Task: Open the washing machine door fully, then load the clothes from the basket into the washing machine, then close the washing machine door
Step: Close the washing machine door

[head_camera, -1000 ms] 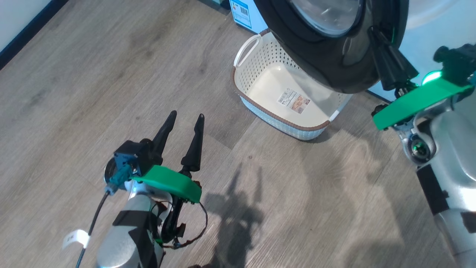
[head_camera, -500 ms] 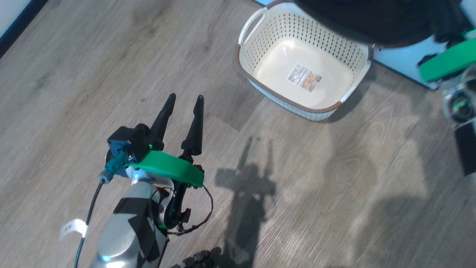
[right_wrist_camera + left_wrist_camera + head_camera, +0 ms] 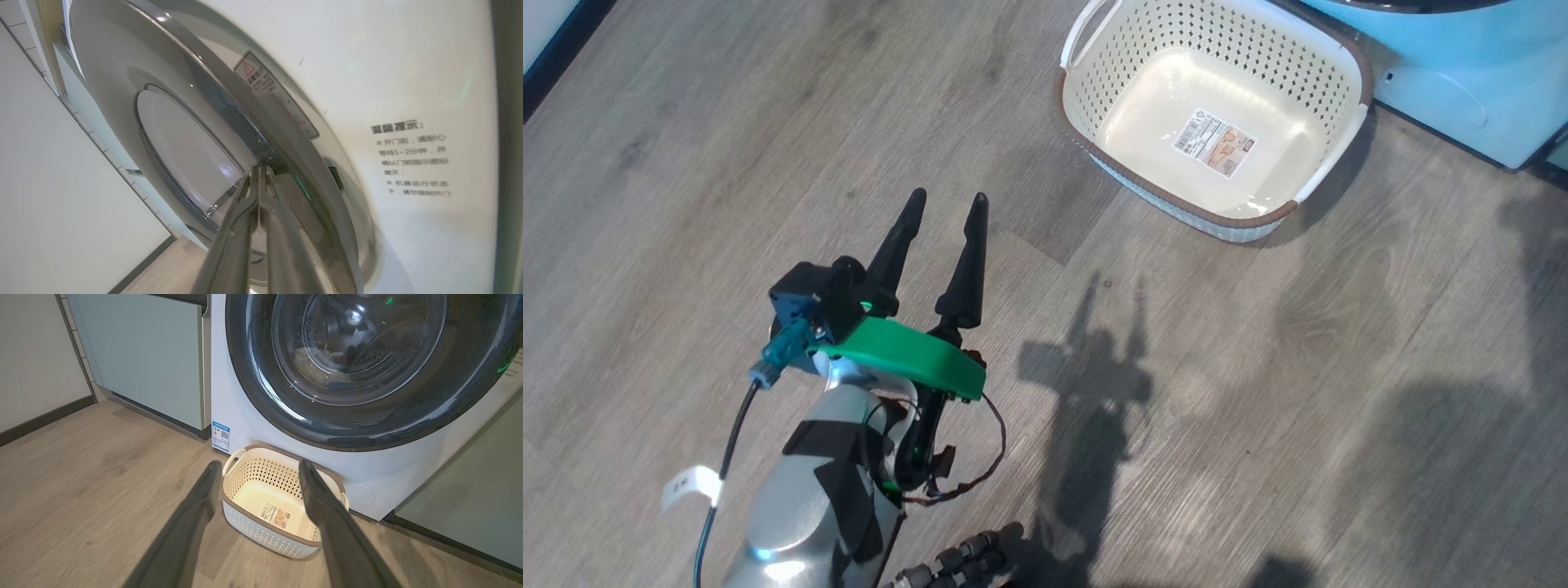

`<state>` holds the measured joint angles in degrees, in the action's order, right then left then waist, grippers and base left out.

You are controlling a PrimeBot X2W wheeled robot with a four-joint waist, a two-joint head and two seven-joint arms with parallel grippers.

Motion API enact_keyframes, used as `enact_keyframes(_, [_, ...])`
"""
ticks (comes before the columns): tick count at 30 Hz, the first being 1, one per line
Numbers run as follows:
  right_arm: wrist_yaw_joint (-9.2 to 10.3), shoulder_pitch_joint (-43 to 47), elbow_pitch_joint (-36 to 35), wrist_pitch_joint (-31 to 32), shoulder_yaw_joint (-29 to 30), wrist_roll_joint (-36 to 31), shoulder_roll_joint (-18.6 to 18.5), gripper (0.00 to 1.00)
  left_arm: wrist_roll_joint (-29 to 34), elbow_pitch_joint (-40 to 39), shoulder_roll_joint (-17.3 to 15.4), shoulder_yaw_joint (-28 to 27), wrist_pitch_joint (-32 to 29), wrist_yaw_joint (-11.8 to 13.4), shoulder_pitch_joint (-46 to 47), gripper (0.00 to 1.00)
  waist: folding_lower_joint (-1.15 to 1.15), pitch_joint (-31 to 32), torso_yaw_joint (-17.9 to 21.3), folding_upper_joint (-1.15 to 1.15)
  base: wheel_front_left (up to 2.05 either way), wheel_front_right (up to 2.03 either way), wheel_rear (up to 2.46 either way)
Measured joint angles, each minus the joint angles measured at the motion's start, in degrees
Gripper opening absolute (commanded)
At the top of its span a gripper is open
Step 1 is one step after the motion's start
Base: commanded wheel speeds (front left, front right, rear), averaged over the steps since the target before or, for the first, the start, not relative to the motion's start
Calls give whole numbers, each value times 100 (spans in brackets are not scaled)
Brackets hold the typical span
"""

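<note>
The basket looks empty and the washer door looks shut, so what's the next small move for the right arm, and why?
Probably one short push with the shut right fingers on the washing machine door to seat it. The basket is empty, clothes lie behind the glass, and the fingers sit at the door's edge, but latching is unclear.

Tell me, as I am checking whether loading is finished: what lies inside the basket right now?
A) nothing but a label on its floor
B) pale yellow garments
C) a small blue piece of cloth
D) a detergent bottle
A: in the head view the basket has a bare cream floor with just the label stuck on it, and no cloth inside.
</note>
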<state>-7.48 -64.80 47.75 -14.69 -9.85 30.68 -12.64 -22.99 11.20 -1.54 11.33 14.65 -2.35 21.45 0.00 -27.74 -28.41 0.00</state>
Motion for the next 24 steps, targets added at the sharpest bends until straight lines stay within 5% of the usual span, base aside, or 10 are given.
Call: enact_keyframes(24, [0,-181,118,-1,-220,36,-155,0,-30,29,5,29,0,4,27,100,0,72,-40,0,0,0,0])
